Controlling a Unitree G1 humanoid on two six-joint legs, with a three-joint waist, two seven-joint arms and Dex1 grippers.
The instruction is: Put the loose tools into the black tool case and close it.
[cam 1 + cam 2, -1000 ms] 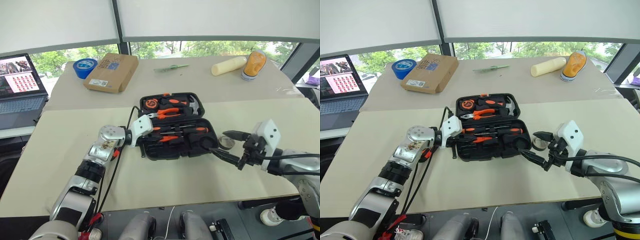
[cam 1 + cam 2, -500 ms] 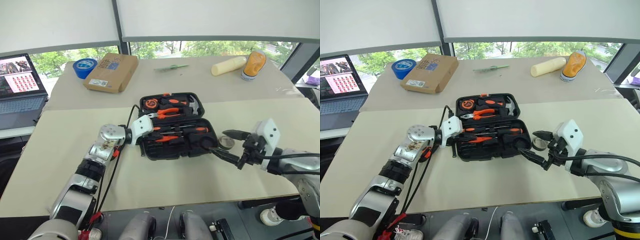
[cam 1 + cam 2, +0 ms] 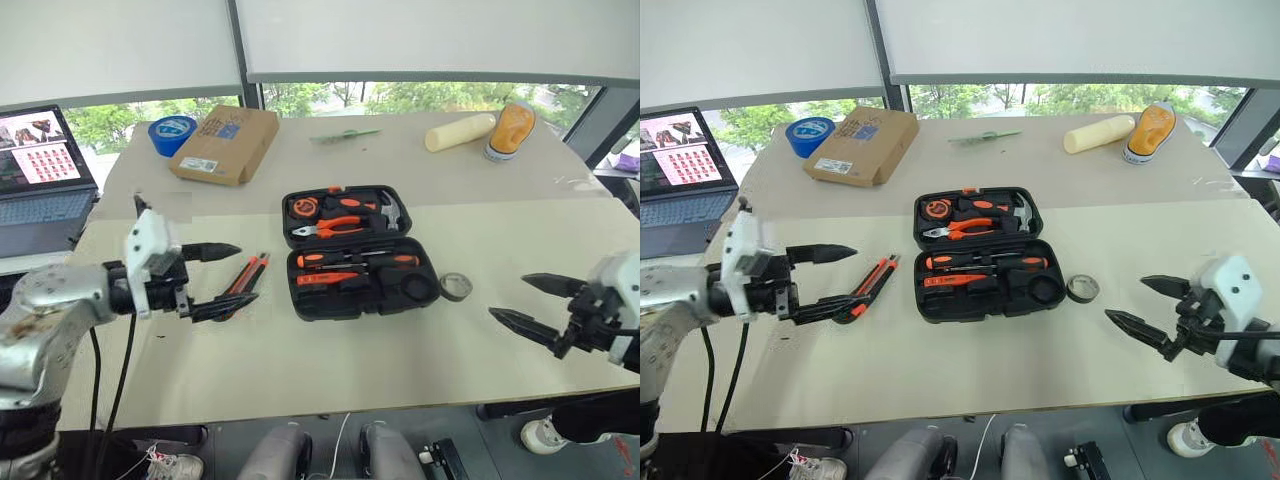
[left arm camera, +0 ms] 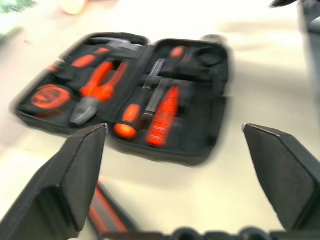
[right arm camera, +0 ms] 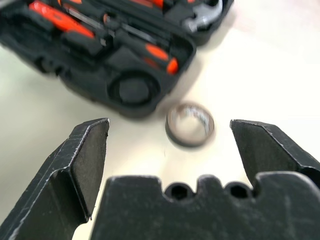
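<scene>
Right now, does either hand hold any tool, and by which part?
No. The left hand and right hand are both open and empty; the utility knife and tape ring lie on the table.

laptop cut off at frame edge, utility knife partly behind fingers, tool case motion-blurred in left wrist view

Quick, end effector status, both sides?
Left end effector: open, holding nothing.
Right end effector: open, holding nothing.
</scene>
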